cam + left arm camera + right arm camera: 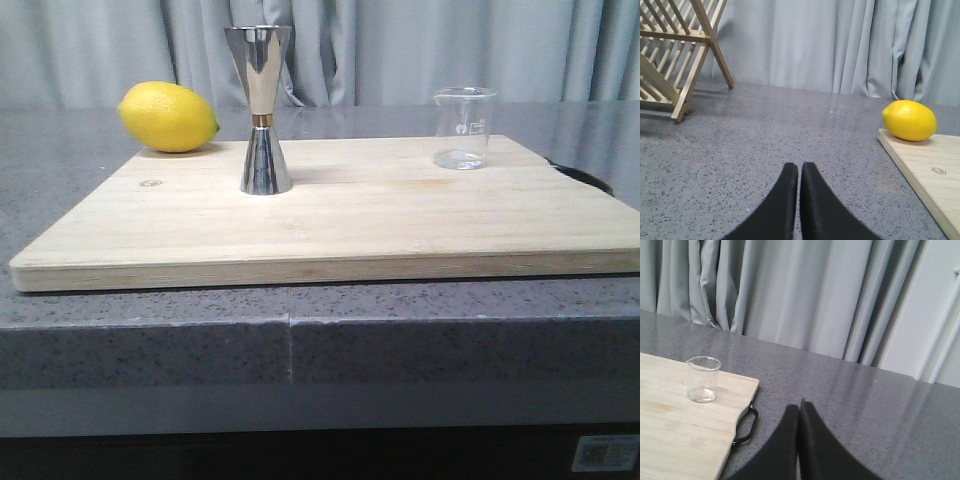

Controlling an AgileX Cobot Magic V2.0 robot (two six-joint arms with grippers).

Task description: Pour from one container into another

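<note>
Both grippers, left and right, are held closed and empty over the counter; jigger and beaker are stood upright, well apart, near the board's far edge, for pouring.

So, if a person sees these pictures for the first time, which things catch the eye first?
The bright yellow lemon stands out at the far left corner of the wooden cutting board. Next comes the shiny metal jigger, upright on the board to the lemon's right. A small clear glass beaker stands near the board's far right corner.
</note>
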